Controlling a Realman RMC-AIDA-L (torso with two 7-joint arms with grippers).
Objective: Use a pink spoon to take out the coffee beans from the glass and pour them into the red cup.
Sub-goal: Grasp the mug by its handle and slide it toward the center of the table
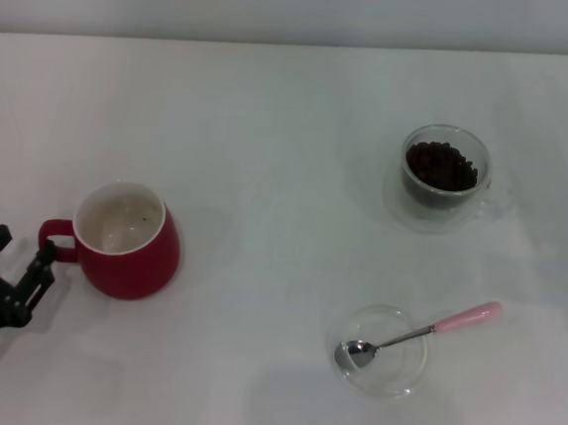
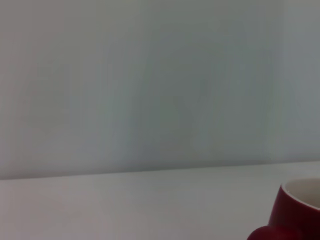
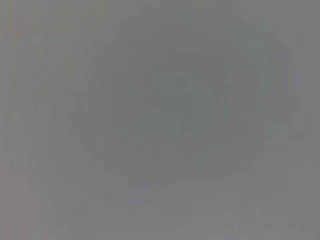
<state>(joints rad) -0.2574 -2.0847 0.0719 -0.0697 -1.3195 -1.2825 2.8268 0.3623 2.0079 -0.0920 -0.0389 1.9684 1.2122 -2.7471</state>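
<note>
The red cup stands at the left of the white table, white inside, its loop handle turned to the left; its rim and handle also show at the corner of the left wrist view. My left gripper sits just left of that handle, open, with nothing between its fingers. The glass holding the coffee beans stands at the far right. The pink spoon lies at the near right, its metal bowl resting in a shallow clear dish and its pink handle pointing right and away. The right gripper is out of view.
The shallow clear glass dish sits under the spoon's bowl at the near right. The white table ends at a pale wall at the back. The right wrist view shows only plain grey.
</note>
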